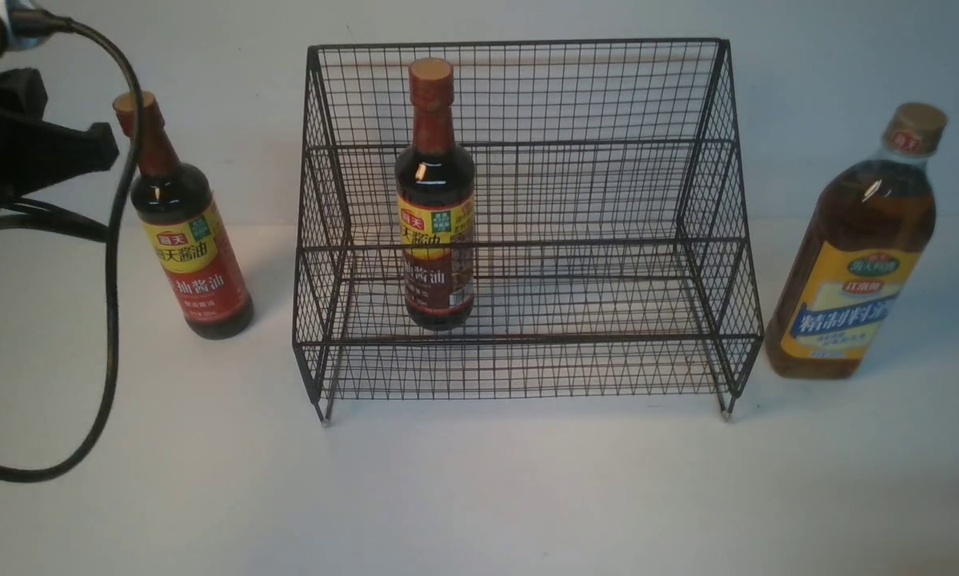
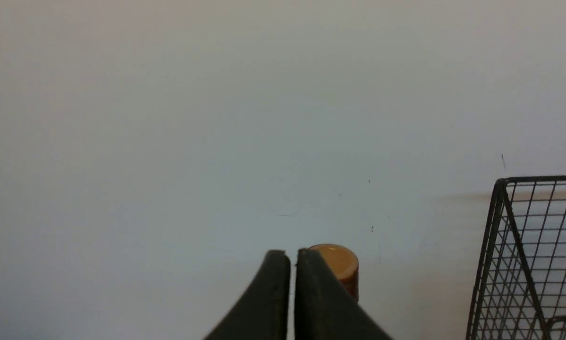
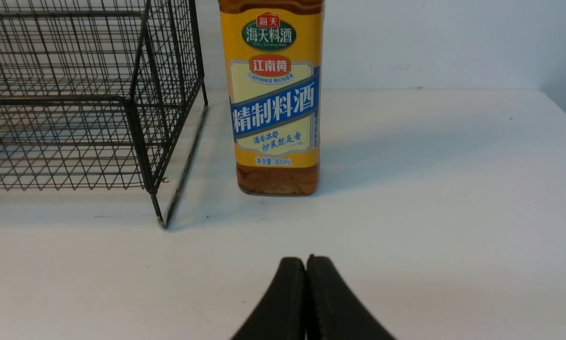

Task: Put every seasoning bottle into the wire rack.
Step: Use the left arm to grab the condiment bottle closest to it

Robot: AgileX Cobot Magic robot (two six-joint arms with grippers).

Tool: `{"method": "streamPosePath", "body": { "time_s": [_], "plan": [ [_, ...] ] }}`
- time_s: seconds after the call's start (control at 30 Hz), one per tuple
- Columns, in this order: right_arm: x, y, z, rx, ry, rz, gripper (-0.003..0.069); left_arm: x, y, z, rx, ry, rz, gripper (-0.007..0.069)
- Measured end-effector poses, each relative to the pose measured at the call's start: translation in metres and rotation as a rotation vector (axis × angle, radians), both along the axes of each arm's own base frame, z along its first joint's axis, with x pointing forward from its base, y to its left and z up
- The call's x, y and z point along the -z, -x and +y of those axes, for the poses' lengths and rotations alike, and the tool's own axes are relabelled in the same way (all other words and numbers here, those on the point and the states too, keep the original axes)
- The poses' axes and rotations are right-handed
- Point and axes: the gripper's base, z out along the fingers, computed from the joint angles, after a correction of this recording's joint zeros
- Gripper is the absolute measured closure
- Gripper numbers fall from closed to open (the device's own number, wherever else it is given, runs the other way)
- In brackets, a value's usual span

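The black wire rack stands mid-table. One slim dark seasoning bottle is upright on its lower step, towards the left side. A second slim bottle stands on the table left of the rack. In the left wrist view its tan cap shows just beyond my left gripper, which is shut and holds nothing. The rack's corner is off to the side. A larger amber bottle stands right of the rack. My right gripper is shut and empty, low over the table, short of the amber bottle and the rack.
My left arm reaches in at the upper left, and its black cable hangs in a loop above the table in front of the left slim bottle. A white wall stands close behind the rack. The table's right edge shows in the right wrist view.
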Motion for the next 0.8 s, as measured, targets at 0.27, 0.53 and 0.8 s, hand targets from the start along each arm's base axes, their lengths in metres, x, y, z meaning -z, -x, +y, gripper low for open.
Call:
{"method": "streamPosePath", "body": {
  "time_s": [0.27, 0.53, 0.8],
  "plan": [
    [0.000, 0.000, 0.000, 0.000, 0.000, 0.000, 0.0673, 0.025, -0.023, -0.002, 0.026, -0.023, -0.006, 0.0438],
    [0.000, 0.000, 0.000, 0.000, 0.000, 0.000, 0.0673, 0.043, -0.046, -0.003, 0.035, 0.024, 0.008, 0.0186],
    [0.000, 0.000, 0.000, 0.000, 0.000, 0.000, 0.0673, 0.053, -0.078, -0.003, 0.035, 0.048, 0.056, 0.0122]
  ]
}}
